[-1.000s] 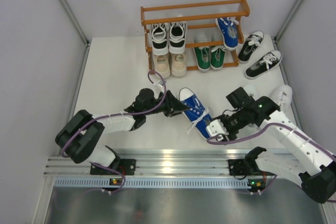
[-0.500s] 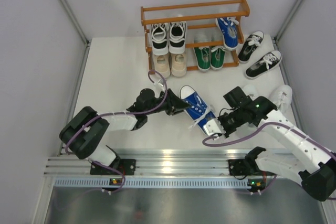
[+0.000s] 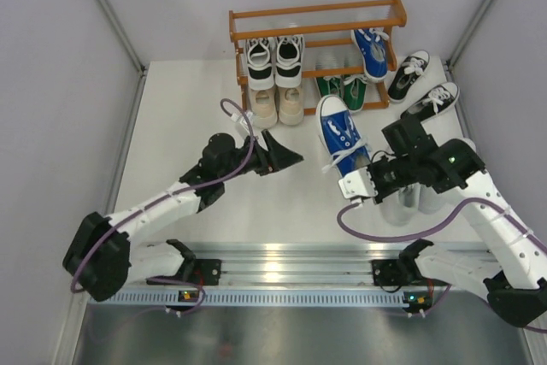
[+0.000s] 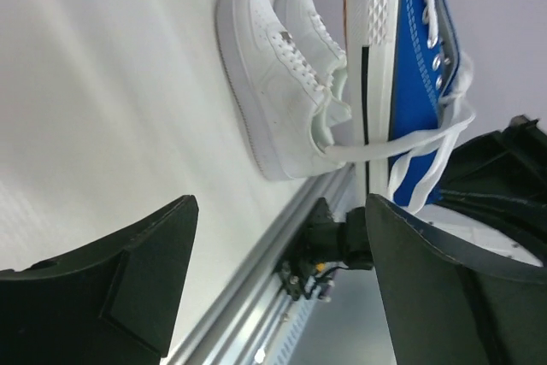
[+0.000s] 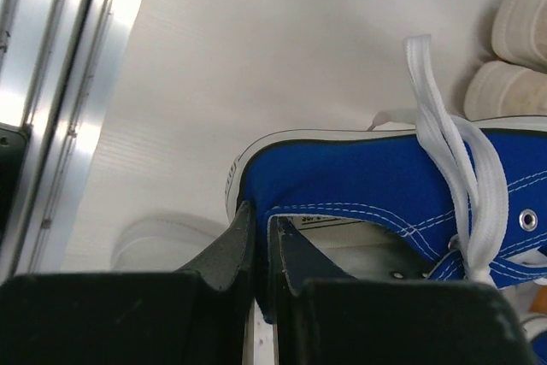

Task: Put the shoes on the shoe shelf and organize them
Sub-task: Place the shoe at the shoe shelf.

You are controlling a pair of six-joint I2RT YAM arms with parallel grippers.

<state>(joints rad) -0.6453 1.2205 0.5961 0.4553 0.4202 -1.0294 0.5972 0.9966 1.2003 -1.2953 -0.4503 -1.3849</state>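
Note:
The orange-brown shoe shelf point(image 3: 316, 14) stands at the back. It holds a black pair point(image 3: 273, 59), a beige pair point(image 3: 278, 104), a green pair point(image 3: 342, 87) and one blue shoe point(image 3: 372, 49). My right gripper point(image 3: 363, 168) point(image 5: 261, 220) is shut on the heel wall of the second blue shoe point(image 3: 342, 130) point(image 5: 367, 168), held above the table with its toe toward the shelf. My left gripper point(image 3: 286, 153) point(image 4: 278, 207) stands open and empty to the left of that shoe point(image 4: 414, 66). The white pair point(image 4: 278, 74) lies beneath the right arm.
A second black pair point(image 3: 408, 74) lies on the table right of the shelf. The aluminium rail point(image 3: 273, 258) runs along the near edge. White walls with metal posts point(image 3: 107, 10) close in both sides.
My right gripper has shut on the blue shoe's heel, lifted it and swung its toe toward the shelf. My left gripper has opened and drawn back to the left.

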